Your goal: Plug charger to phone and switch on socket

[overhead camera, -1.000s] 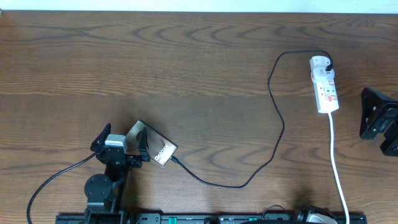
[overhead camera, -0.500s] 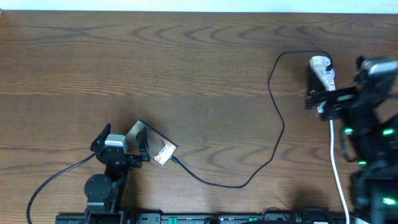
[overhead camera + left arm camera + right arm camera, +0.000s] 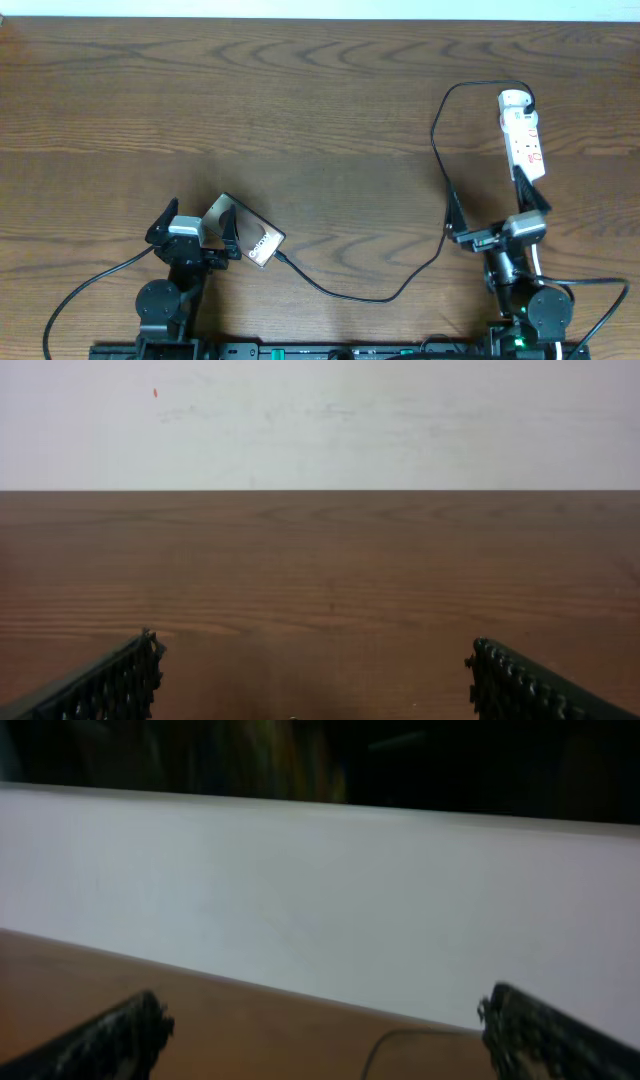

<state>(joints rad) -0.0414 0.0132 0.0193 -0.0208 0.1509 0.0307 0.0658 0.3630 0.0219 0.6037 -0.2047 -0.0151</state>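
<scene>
Wood-grain tabletop (image 3: 300, 100) holds the charger (image 3: 385, 298) seemingly seated in the phone (image 3: 258, 240), the socket (image 3: 524, 140) switch state unreadable, both jaws wide open, empty.

surface: wooden table (image 3: 200, 100) | on it: phone (image 3: 258, 240); charger (image 3: 434, 128); socket (image 3: 523, 135)

The phone (image 3: 256, 240) lies front left on the table (image 3: 250, 100), the socket (image 3: 523, 138) back right, the charger (image 3: 352, 296) between.

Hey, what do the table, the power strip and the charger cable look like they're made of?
Table: wood or wood-look laminate, matte brown with visible grain.
Power strip: likely hard white plastic, with a smooth moulded shell.
Charger cable: probably a rubbery plastic sheath, thin and black, lying in loose curves.
</scene>
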